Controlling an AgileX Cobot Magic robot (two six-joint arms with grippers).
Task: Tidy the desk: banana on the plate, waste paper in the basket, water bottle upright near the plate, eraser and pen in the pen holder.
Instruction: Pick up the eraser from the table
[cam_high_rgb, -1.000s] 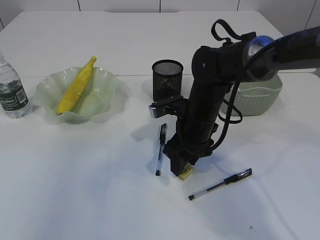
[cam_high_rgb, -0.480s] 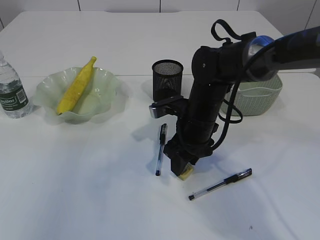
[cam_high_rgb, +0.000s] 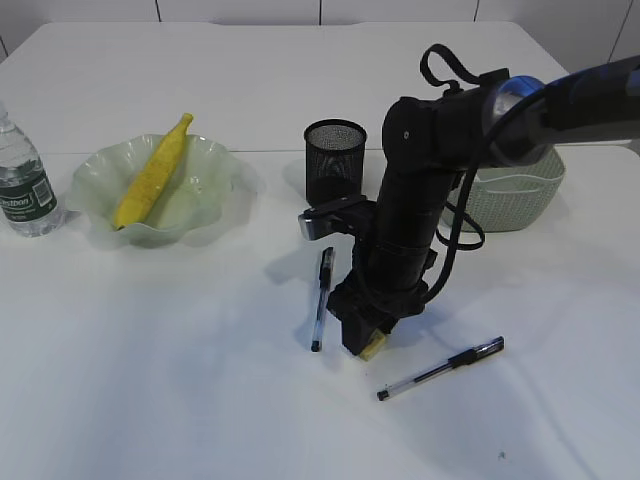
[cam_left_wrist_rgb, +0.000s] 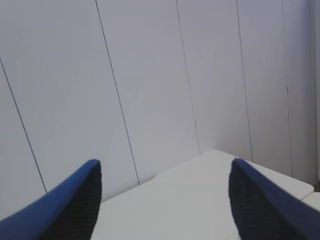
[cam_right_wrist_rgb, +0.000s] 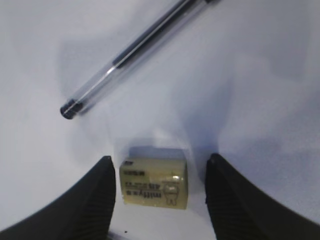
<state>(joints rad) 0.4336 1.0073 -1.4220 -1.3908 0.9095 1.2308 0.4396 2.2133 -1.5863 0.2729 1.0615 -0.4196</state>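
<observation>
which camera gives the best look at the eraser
The right wrist view: the eraser lies unobstructed between the open right gripper fingers. The exterior view shows only a yellow corner under the arm. The left wrist view misses it.

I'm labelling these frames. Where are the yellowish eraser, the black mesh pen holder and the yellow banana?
Yellowish rectangular eraser (cam_right_wrist_rgb: 154, 184): right wrist view, middle of its printed top face.
Black mesh pen holder (cam_high_rgb: 334, 165): exterior view, its side wall.
Yellow banana (cam_high_rgb: 152, 176): exterior view, mid-length.

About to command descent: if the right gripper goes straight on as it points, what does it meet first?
The eraser, lying between the right gripper's open fingers on the table; whether they already touch the surface is unclear.
</observation>
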